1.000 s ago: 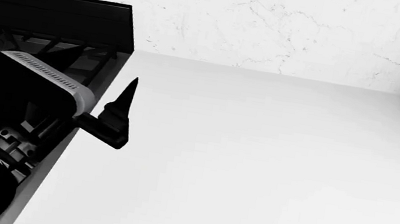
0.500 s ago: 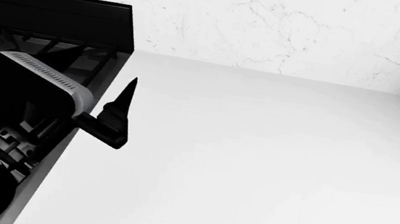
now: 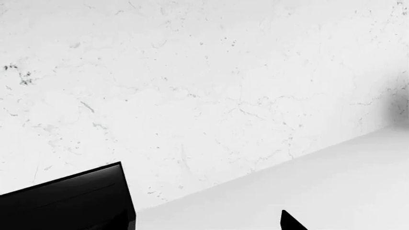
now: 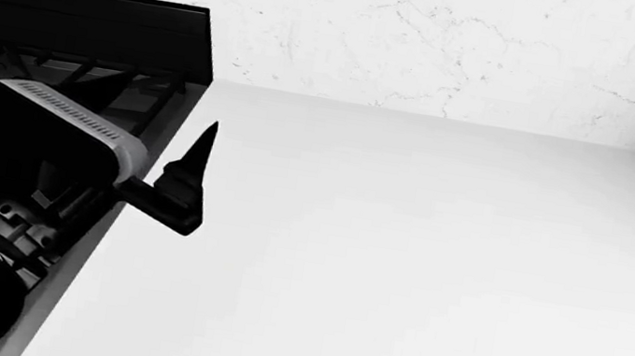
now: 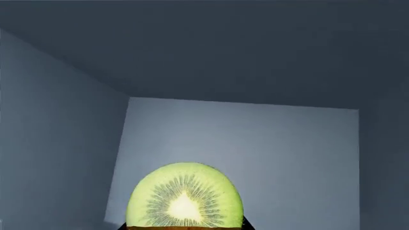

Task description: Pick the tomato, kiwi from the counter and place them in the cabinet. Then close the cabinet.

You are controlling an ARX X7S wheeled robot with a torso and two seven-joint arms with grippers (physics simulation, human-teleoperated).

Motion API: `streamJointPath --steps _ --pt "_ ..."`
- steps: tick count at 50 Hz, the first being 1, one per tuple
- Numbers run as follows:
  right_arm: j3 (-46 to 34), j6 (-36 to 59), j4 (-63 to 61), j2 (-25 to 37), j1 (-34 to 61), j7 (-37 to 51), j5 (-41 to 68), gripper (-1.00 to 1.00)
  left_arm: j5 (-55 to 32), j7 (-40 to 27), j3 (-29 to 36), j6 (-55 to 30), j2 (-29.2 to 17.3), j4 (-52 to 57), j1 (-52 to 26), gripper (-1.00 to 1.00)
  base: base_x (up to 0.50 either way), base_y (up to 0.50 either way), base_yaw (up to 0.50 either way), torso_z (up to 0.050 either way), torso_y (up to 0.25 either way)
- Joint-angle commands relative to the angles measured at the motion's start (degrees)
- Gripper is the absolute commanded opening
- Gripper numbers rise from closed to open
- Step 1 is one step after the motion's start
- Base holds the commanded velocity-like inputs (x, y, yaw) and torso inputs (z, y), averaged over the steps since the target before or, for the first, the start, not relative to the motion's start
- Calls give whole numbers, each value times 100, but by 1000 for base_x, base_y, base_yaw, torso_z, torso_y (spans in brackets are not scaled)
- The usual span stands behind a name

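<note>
Kiwi: here it is in the right wrist view, the kiwi (image 5: 185, 197) filling the low middle of the shot — bright green cut face toward the camera, pale centre, a strip of brown skin along its lower edge.
Cabinet: blue-grey panels all around the fruit, so the kiwi is inside the cabinet (image 5: 243, 143), back wall behind it, a side wall and a top panel closing in.
Right gripper: only a dark sliver shows on each side of the kiwi's lower edge; whether the jaws are clamped on the fruit or parted, I cannot tell.
Left gripper: over in the head view, the left gripper (image 4: 194, 174) hangs at the seam between stove and counter, one black pointed finger up; the second finger shows too, dark against the stove, so the gripper is open. The left wrist view catches two dark fingertips, wide apart.
Counter: the white counter (image 4: 430, 270) runs broad and bare-surfaced to the marble backsplash (image 4: 440, 36).
Stove: the black stove (image 4: 62, 36) sits at the counter's left — its dark corner shows in the left wrist view too.
Tomato: not in any view.
</note>
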Motion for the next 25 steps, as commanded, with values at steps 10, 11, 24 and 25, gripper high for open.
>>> streamJointPath --steps 10,11,24,25 --pt "1761 456 467 -227 20 -535 -1603 -100 35 11 41 51 7 -46 4 100 0 0 0 0 0" --pt "1878 478 467 -233 9 -563 -1697 -100 35 10 41 53 6 -44 8 100 0 0 0 0 0" --pt "2948 904 468 -243 -142 -521 -2820 -100 32 -4 59 59 1 -43 15 100 0 0 0 0 0" --pt "3024 926 468 -243 -151 -509 -2910 -100 36 0 61 65 2 -48 16 100 0 0 0 0 0"
